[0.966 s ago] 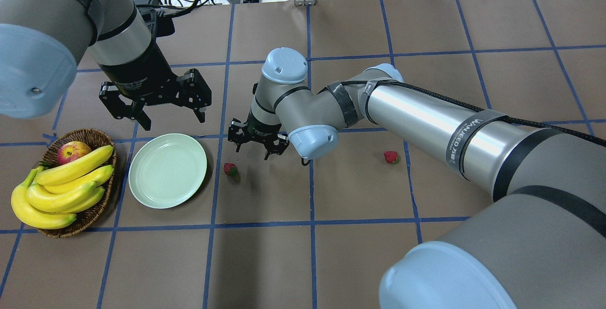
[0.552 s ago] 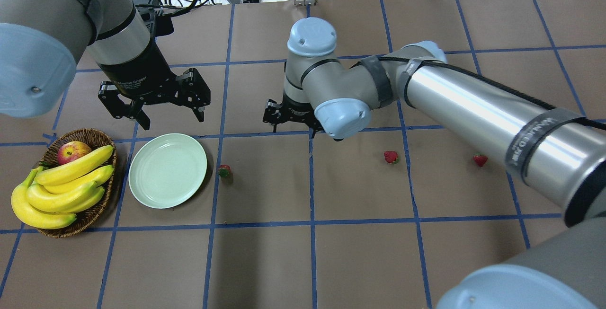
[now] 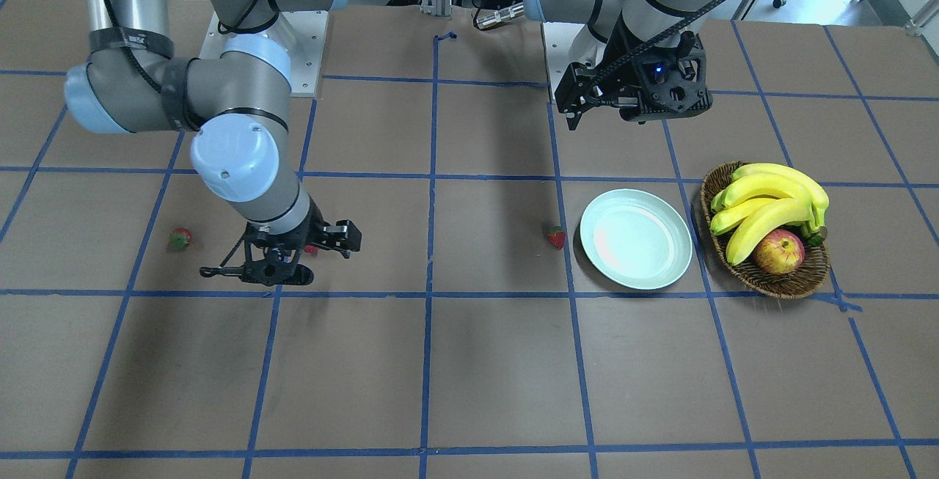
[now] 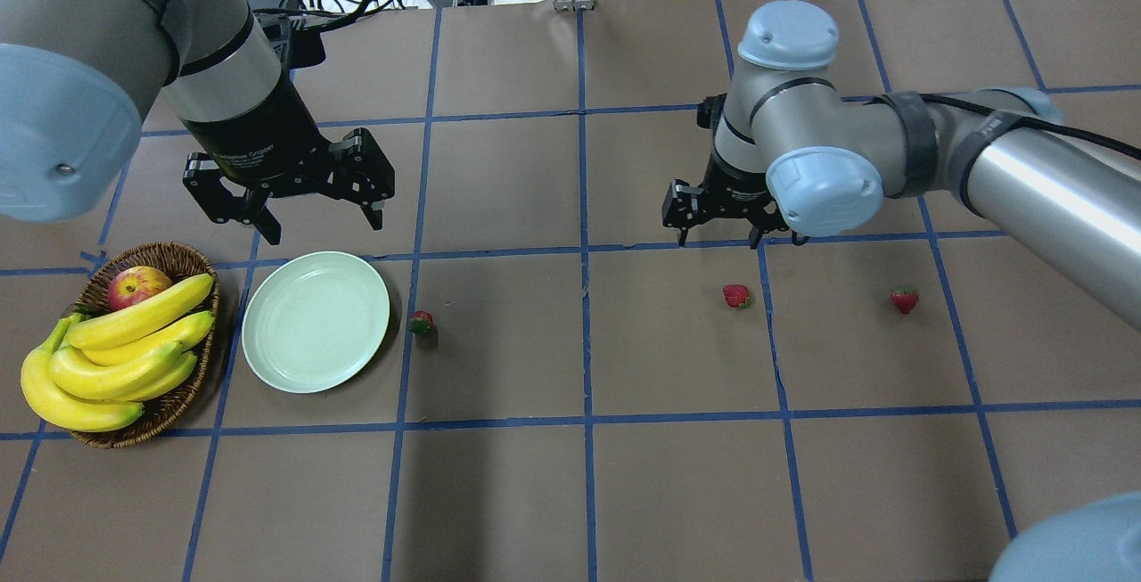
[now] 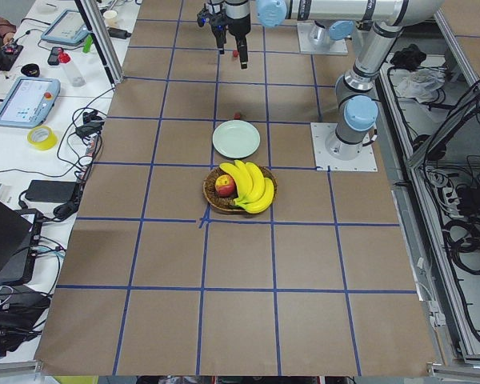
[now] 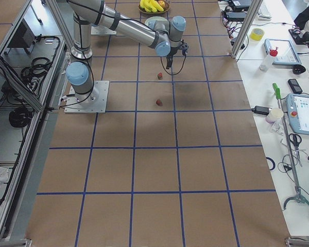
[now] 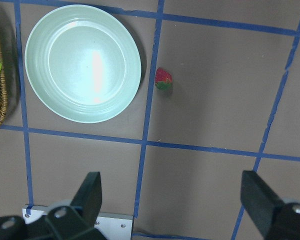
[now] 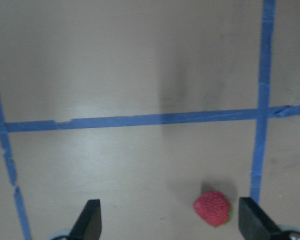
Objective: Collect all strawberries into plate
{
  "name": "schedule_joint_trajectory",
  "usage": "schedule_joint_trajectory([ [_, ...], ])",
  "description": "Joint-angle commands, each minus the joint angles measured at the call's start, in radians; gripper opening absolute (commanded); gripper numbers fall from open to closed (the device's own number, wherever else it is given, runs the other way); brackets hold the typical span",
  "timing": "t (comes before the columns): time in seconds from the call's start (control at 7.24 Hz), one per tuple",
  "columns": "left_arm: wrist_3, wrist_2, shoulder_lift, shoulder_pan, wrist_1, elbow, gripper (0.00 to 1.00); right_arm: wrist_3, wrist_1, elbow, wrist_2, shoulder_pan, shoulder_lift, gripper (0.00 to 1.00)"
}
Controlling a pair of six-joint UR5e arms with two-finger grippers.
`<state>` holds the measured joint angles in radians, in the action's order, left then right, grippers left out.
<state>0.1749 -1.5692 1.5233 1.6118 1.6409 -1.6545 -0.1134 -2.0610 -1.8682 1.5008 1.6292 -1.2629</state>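
Two grippers, both spread wide and holding nothing. The right gripper (image 4: 722, 239) hovers low, close by the middle strawberry (image 4: 736, 296). The left gripper (image 4: 321, 221) hangs high near the plate (image 4: 316, 321). All three berries lie on the brown table (image 4: 499, 493): the nearest strawberry (image 4: 421, 323) just beside the plate's rim, the far strawberry (image 4: 904, 299) well apart. A basket (image 4: 178, 404) of bananas (image 4: 116, 359) sits beside the plate.
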Motion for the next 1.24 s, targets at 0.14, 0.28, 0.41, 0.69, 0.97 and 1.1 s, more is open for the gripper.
schedule_joint_trajectory([
  [0.14,0.002,-0.002,0.0,0.0,-0.012,-0.002,1.0,0.003,-0.16,-0.137,-0.007,-0.054,-0.016,0.96],
  [0.28,0.0,-0.002,0.0,0.0,-0.012,-0.002,1.0,-0.027,-0.178,-0.141,-0.008,-0.051,-0.013,0.95],
  [0.41,0.0,-0.002,0.0,0.0,-0.012,-0.002,1.0,-0.037,-0.177,-0.164,-0.007,-0.049,-0.009,0.93],
  [0.69,0.0,-0.002,0.0,0.0,-0.013,-0.002,1.0,-0.025,-0.179,-0.187,-0.005,-0.048,-0.006,0.93],
  [0.97,0.001,-0.002,0.0,0.0,-0.013,-0.004,1.0,-0.023,-0.18,-0.186,-0.011,-0.048,-0.006,0.63],
  [1.1,0.0,-0.002,0.0,0.0,-0.012,-0.002,1.0,-0.025,-0.179,-0.181,-0.026,-0.048,-0.006,0.46],
])
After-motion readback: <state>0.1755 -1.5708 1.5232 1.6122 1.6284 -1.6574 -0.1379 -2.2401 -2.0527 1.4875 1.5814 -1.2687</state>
